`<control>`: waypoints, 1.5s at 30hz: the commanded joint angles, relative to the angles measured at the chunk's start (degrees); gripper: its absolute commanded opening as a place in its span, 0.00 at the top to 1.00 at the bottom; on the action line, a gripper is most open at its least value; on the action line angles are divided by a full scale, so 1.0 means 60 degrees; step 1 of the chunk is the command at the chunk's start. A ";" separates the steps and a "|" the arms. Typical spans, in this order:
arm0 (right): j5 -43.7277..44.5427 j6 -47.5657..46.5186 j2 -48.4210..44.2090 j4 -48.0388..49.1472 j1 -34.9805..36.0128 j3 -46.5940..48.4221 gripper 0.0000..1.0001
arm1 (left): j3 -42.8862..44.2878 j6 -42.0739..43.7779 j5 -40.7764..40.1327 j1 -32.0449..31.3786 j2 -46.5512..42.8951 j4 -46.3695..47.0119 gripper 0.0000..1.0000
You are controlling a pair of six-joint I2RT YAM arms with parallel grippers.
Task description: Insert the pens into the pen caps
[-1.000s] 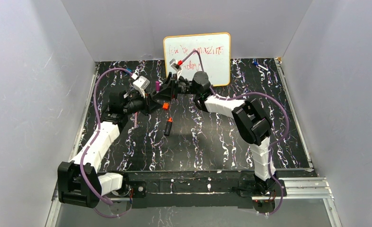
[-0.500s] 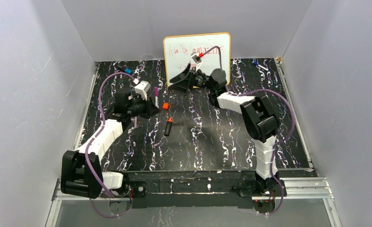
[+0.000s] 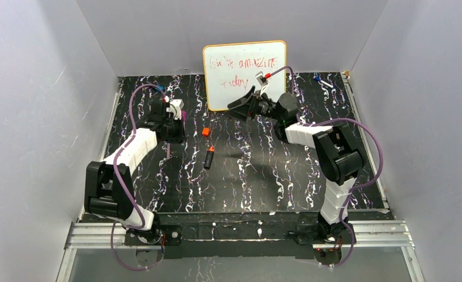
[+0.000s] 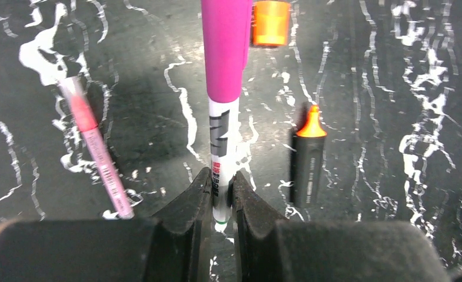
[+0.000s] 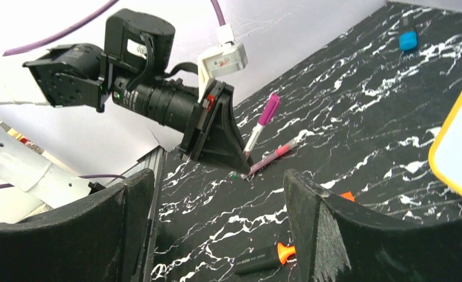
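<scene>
White pen (image 4: 223,147), magenta cap (image 4: 224,53) on its tip, is clamped at the tail end by left gripper (image 4: 221,188), above the left part of the table (image 3: 264,176). Pink pen (image 4: 96,155) is seen beside it. Black marker (image 4: 307,161) and orange cap (image 4: 270,22) are found to the right, apart. Right gripper (image 5: 217,182) is spread wide, empty. Risk: w/ a tail grip the pen could be swung or dropped, and the cap, prob. not fully seated, knocked off.

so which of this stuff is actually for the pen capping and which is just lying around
for the job:
- white pen with magenta cap on, held in the left gripper
- pink pen
- black marker, orange tip bare
- orange cap

just lying about:
- whiteboard
- far-right blue-tipped pen
- far-left blue-tipped pen
</scene>
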 commanded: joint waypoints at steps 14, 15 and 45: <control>-0.0015 0.0116 -0.0639 0.0618 -0.0198 -0.0818 0.11 | 0.0797 0.0143 -0.1753 0.0023 0.1537 -0.1837 1.00; -0.0011 0.0122 -0.0639 0.0618 -0.0198 -0.0824 0.11 | 0.0793 0.0137 -0.1782 0.0023 0.1553 -0.1842 1.00; -0.0180 0.0292 -0.0466 0.0836 -0.0233 -0.0844 0.10 | 0.0419 0.0286 -0.2067 0.0025 0.1949 -0.1691 0.92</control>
